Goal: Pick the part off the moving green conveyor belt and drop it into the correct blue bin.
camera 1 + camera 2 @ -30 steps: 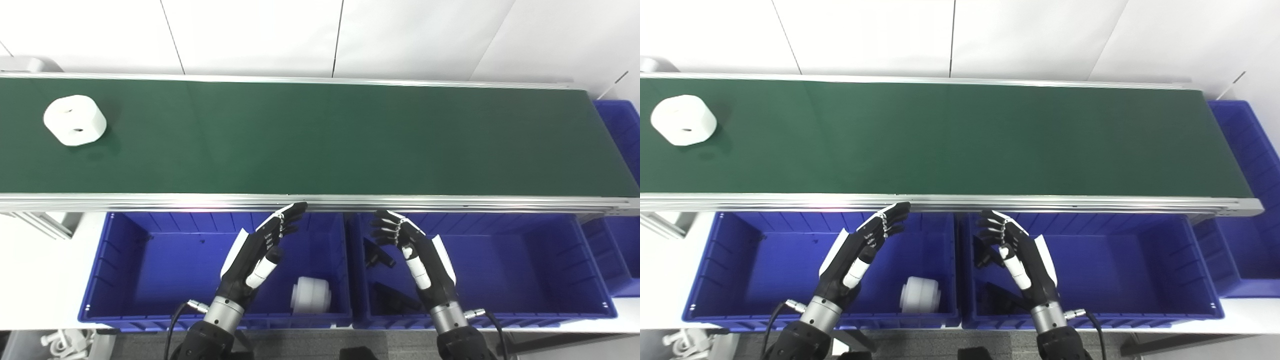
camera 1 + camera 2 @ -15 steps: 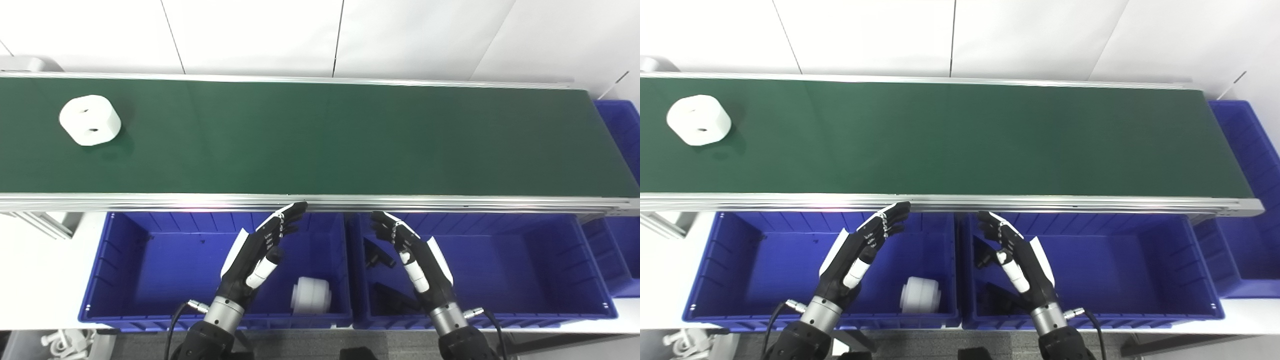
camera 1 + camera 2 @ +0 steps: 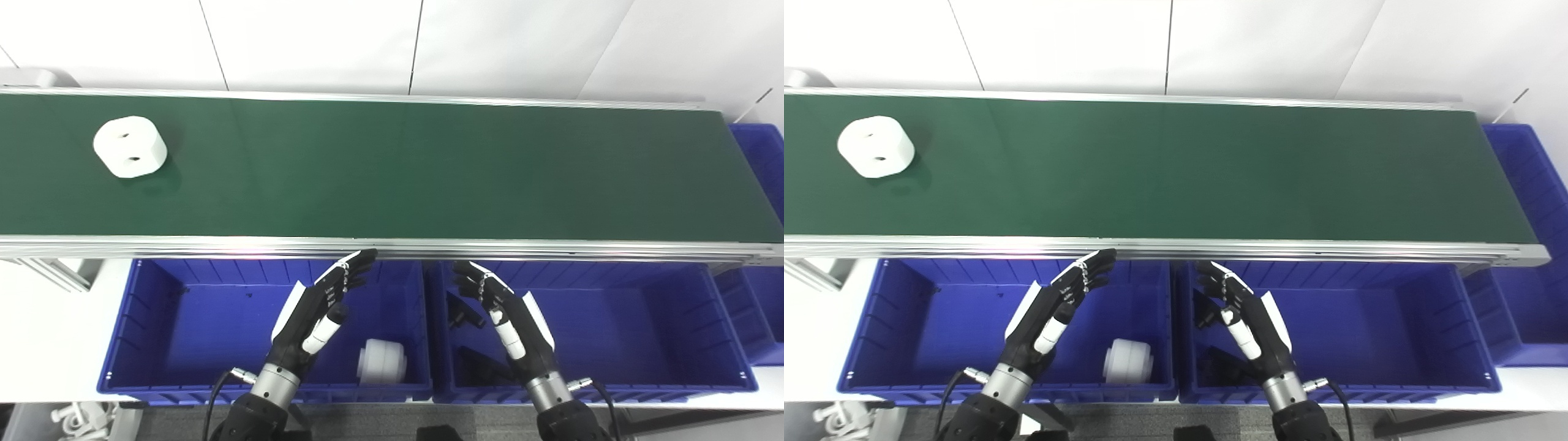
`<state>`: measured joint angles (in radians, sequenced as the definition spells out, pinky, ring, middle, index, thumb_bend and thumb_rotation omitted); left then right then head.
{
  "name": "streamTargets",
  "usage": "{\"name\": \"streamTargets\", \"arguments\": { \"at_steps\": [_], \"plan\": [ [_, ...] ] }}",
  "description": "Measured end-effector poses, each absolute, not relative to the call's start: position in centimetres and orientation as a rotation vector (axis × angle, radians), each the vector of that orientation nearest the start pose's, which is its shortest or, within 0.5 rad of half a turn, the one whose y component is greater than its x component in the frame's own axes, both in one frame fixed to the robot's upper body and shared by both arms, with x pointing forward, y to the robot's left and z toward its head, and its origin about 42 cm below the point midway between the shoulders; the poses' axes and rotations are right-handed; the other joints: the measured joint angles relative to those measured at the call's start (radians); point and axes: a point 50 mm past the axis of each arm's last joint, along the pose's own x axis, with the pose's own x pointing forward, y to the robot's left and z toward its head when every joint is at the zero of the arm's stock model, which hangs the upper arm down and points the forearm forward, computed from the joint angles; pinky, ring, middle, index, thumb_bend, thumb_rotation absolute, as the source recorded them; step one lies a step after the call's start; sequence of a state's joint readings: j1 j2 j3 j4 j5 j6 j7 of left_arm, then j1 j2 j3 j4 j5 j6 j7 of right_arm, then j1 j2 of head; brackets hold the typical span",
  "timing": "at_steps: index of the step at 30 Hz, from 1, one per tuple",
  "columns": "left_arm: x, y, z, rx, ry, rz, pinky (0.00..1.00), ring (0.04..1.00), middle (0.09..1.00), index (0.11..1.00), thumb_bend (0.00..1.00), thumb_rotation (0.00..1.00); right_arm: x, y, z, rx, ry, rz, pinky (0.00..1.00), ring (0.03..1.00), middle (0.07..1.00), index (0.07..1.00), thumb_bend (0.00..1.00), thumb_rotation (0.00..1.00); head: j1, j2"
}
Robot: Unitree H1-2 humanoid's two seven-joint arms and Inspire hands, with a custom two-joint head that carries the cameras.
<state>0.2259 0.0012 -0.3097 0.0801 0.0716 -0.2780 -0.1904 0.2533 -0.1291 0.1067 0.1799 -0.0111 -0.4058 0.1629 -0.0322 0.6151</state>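
White part (image 3: 130,146) drifted right along belt (image 3: 429,171), far from reach. Left hand (image 3: 318,309), right hand (image 3: 511,312) open, empty, waiting over bins (image 3: 147,318).

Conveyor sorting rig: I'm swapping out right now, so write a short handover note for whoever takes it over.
Left hand: open, empty, above the left blue plastic bin.
Right hand: open, empty, above the right blue plastic bin.
White round part with two holes lies at the far left of the green conveyor belt, well away from both hands.
Done: one white cylindrical part lies in the left bin; dark parts lie in the right bin.
Left: pick the white part off the belt and drop it, likely into the left bin.
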Motion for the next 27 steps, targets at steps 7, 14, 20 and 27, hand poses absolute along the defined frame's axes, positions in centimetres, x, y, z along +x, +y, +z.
{"name": "streamTargets", "arguments": {
  "at_steps": [7,14,20,27],
  "plan": [
    [18.7,12.7,4.0,0.01,0.016,-0.456,0.86,0.898,0.89,0.838,0.9,0.95,17.5,-23.3,1.6,-0.11,0.039,0.241,0.81,0.834,0.853,0.831,0.88,1.0,0.0,-0.002],
    [18.7,12.7,4.0,0.01,0.015,-0.456,0.87,0.896,0.885,0.837,0.91,0.95,17.6,-23.3,1.6,-0.106,0.039,0.241,0.81,0.827,0.852,0.831,0.88,1.0,-0.002,-0.005],
    [18.5,12.7,3.6,0.008,0.006,-0.459,0.87,0.897,0.882,0.848,0.89,0.94,17.4,-23.4,0.8,-0.104,0.067,0.241,0.82,0.833,0.848,0.828,0.87,1.0,0.017,-0.098],
    [18.2,12.5,1.8,0.01,0.048,-0.463,0.82,0.873,0.861,0.813,0.95,0.91,17.3,-23.5,-0.2,-0.101,0.107,0.251,0.77,0.807,0.83,0.813,0.84,1.0,0.049,-0.181]
  ]
}}
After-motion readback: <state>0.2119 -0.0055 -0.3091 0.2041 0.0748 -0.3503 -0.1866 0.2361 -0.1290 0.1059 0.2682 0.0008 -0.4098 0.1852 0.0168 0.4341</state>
